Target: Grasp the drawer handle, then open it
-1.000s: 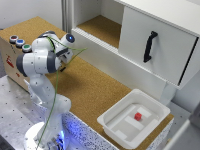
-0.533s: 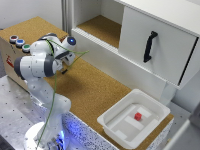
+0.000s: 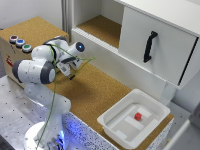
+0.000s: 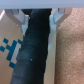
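The claw [image 3: 70, 73] hangs over the cork desk [image 3: 95, 90], far from the black handle [image 3: 149, 46] on the white drawer [image 3: 170, 55]. The claw is part open.

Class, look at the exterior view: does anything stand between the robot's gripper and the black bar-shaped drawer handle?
Nothing visible does. The gripper hangs over open cork board, and the black handle sits exposed on the white drawer front.

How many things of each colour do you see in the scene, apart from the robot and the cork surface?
Black: 2, the drawer handle and the thing in the gripper
White: 2, the drawer and the tray
Red: 1, the cube
Round buttons on the box: 3, colours blurred
Total: 8
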`<move>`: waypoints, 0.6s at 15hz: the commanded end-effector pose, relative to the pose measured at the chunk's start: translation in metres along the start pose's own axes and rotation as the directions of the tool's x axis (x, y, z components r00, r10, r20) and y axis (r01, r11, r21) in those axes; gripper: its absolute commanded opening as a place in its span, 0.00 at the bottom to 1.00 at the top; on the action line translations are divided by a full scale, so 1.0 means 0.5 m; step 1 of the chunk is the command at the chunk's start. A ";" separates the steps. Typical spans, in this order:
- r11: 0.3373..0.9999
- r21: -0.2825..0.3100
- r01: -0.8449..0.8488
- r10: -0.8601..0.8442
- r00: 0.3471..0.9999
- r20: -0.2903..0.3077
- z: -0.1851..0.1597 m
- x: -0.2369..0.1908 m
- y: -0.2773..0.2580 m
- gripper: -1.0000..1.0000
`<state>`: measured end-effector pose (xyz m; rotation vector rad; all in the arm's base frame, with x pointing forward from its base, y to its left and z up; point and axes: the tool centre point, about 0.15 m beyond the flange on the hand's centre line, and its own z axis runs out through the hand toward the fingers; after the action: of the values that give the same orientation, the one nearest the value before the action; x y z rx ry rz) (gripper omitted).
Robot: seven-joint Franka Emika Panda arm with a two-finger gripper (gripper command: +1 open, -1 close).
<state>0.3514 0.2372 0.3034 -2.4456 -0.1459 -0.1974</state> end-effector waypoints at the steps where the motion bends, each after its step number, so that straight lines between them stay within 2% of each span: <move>1: 0.998 0.053 0.030 -0.031 0.999 0.016 0.012 -0.002 0.174 0.00; 9: 1.000 0.011 -0.002 0.002 1.000 0.003 -0.051 -0.022 0.231 0.00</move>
<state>0.3529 0.1837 0.3018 -2.4662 -0.1396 -0.1780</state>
